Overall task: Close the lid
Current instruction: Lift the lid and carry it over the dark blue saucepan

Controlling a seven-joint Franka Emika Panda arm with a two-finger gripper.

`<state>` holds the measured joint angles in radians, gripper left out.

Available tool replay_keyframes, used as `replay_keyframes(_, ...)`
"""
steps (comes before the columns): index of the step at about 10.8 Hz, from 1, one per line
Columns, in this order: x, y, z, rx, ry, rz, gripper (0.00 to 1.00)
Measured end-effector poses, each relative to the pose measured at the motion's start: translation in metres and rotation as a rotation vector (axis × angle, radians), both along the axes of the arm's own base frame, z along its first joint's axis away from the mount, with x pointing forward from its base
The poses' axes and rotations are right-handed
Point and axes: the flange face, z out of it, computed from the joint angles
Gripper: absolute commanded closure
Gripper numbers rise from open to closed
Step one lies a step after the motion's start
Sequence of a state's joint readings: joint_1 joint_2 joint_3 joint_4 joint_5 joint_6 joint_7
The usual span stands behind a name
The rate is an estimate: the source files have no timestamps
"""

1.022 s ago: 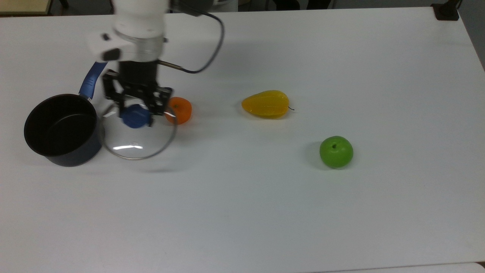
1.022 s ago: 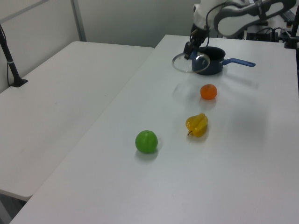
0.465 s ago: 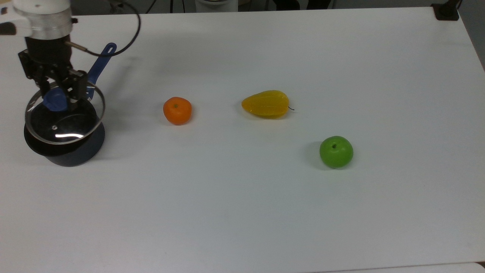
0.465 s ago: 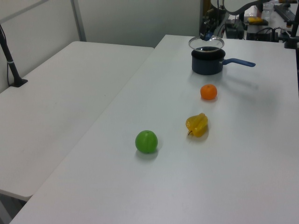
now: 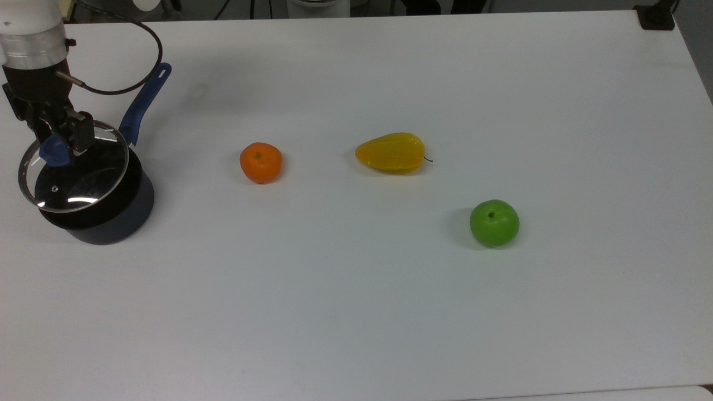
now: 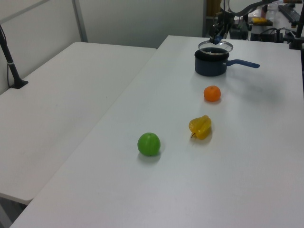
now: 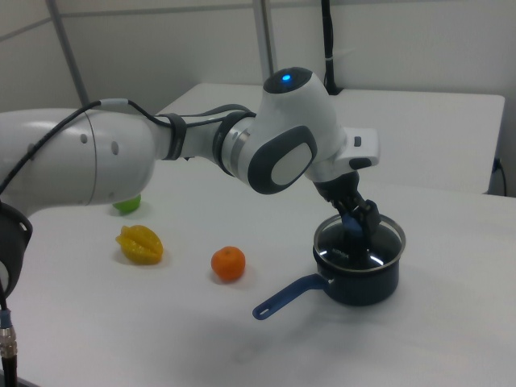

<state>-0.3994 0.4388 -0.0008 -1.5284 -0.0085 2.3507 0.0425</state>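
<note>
Your white Panda arm is reaching across the white table and bending down at the wrist, so the black two-finger gripper is pointing almost straight down over the dark blue saucepan with a blue handle. The jaws are pinching the blue knob of the round clear glass lid with a metal rim.

You are holding the lid over the saucepan's mouth, flat side down and knob up. In the top view it is sitting a little toward the top view's left of the pan, leaving a crescent of dark rim uncovered on the top view's right. I cannot tell whether the lid is touching the rim. In the right view the lid is lying about level with the pan's top. Being round, it has no long axis; its small steam hole is facing the camera side.

The pan's handle is pointing up and to the top view's right. An orange mandarin, a yellow starfruit and a green apple are lying well apart from the pan.
</note>
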Motion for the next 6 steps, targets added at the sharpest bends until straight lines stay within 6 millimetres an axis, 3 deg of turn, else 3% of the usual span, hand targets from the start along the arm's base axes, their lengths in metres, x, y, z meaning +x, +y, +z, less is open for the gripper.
replay_keyframes(6,0.015,0.016,-0.015,0.004,-0.008,0.032,0.46)
